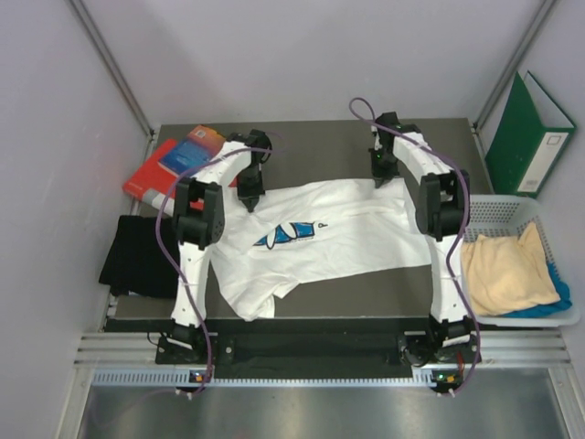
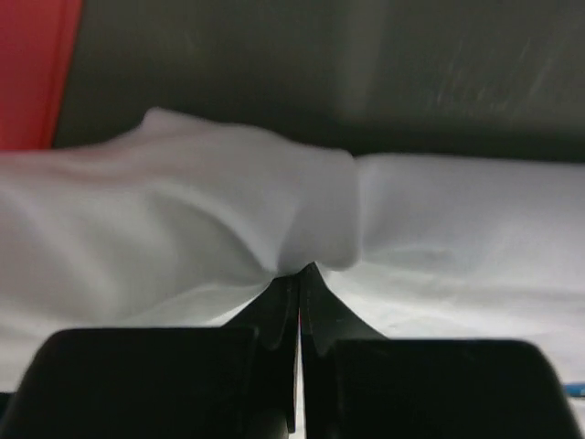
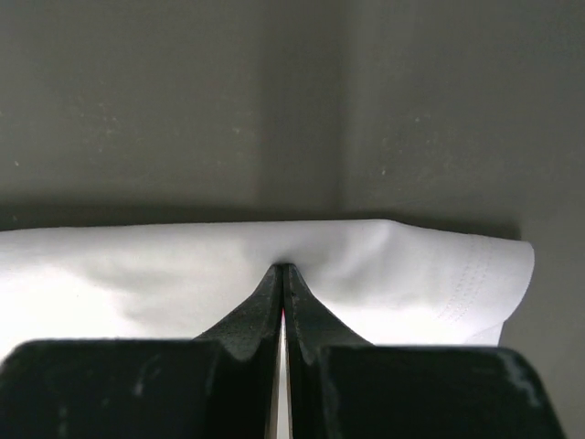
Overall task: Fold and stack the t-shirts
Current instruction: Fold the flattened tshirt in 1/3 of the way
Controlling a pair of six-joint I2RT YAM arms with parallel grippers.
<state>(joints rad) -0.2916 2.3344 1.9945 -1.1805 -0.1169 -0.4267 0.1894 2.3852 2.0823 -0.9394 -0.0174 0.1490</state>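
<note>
left end effector (image 1: 249, 203) and right end effector (image 1: 381, 179), clenched on the white t-shirt's (image 1: 347, 233) upper edge, should lift evenly and taut.

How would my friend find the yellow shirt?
Find the dark table, then the white mesh basket at its right edge. The pale yellow t-shirt lies bundled on top inside it. Nothing else is yellow: the blue cloth peeks out beneath it, and the white shirt lies spread on the table.
</note>
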